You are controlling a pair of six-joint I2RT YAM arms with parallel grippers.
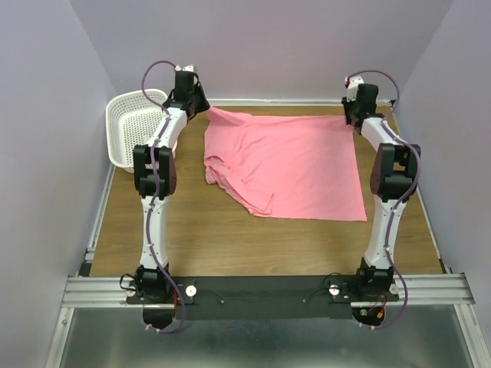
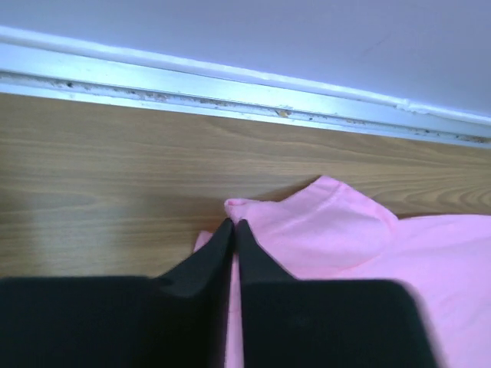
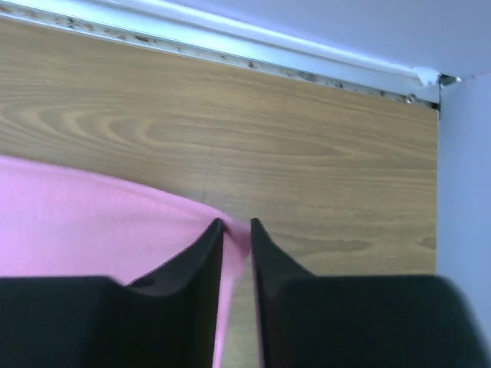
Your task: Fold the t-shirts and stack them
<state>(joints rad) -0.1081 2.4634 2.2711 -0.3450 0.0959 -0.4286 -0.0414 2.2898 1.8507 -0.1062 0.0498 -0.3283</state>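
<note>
One salmon-pink t-shirt (image 1: 295, 165) lies spread on the wooden table, its left side bunched in folds. My left gripper (image 1: 201, 107) is at the shirt's far left corner. In the left wrist view it (image 2: 232, 222) is shut on a fold of the shirt (image 2: 345, 238), the jaws pressed together. My right gripper (image 1: 354, 116) is at the far right corner. In the right wrist view it (image 3: 236, 222) has a narrow gap between the jaws. The shirt's corner (image 3: 77, 222) lies in that gap against the left finger, and bare wood shows beside it.
A white perforated basket (image 1: 138, 126) stands tilted at the far left, beside the left arm. The table's back rail (image 2: 230, 84) and the wall run just beyond both grippers. The right wall (image 3: 464, 192) is close to the right gripper.
</note>
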